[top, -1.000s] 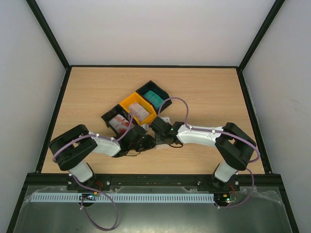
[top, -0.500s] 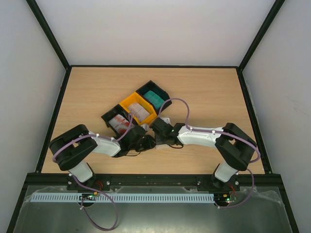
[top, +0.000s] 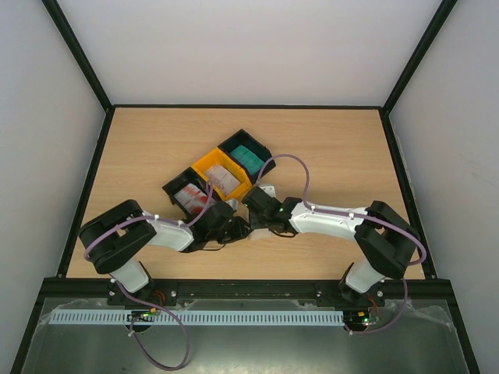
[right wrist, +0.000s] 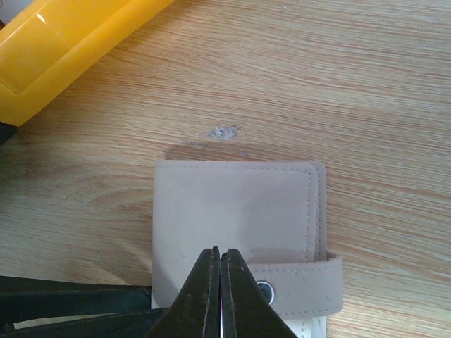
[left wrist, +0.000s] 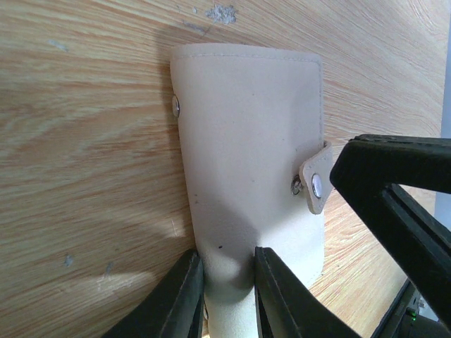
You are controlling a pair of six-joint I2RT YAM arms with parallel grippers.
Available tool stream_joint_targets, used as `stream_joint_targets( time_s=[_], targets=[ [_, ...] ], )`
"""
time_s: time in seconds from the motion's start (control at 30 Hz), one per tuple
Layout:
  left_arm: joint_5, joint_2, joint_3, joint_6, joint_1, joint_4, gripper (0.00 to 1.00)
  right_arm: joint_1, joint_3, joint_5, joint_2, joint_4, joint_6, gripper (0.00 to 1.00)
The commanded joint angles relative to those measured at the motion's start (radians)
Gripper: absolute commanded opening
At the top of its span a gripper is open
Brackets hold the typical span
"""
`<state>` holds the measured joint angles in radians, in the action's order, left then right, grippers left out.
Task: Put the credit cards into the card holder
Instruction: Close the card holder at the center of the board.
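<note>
The beige card holder (left wrist: 246, 162) lies closed on the wooden table, its snap tab (left wrist: 315, 184) unfastened. My left gripper (left wrist: 229, 282) is shut on its near edge. My right gripper (right wrist: 220, 259) is shut, its tips over the holder (right wrist: 232, 211) beside the tab. In the top view both grippers meet over the holder (top: 256, 231), which is mostly hidden. A white card with red blotches (top: 193, 196) lies in the left black tray. A white-grey card (top: 223, 178) lies in the yellow tray. A teal card (top: 249, 158) lies in the right black tray.
The joined black-yellow-black trays (top: 210, 162) stand just behind the grippers; the yellow tray's wall (right wrist: 63, 49) shows in the right wrist view. Black frame rails edge the table (top: 327, 148) on all sides.
My right arm has shifted a little, its elbow moving right and its gripper edging over the holder. The left arm and the cards have not moved.
</note>
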<state>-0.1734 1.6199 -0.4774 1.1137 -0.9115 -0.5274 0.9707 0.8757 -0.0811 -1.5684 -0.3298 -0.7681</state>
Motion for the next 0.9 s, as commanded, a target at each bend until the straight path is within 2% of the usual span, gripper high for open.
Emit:
stream_joint_targets(
  time_s=[0.0,0.17,0.37,0.47,0.87],
  targets=[
    [0.019,0.027,-0.001,-0.012,-0.008,0.050,0.23,0.003,-0.010,-0.010,-0.012,0.014,-0.008,0.02],
    [0.018,0.023,-0.002,-0.012,-0.008,0.052,0.23,0.004,0.002,-0.062,0.011,-0.022,-0.004,0.03],
    [0.018,0.024,-0.004,-0.012,-0.008,0.050,0.23,0.006,0.009,-0.086,0.000,-0.090,0.010,0.28],
    [0.019,0.025,-0.003,-0.011,-0.008,0.050,0.24,0.009,0.016,-0.078,-0.020,-0.107,0.026,0.35],
    [0.019,0.032,-0.007,-0.010,-0.008,0.051,0.24,0.043,0.060,-0.083,-0.100,-0.153,0.045,0.40]
  ],
)
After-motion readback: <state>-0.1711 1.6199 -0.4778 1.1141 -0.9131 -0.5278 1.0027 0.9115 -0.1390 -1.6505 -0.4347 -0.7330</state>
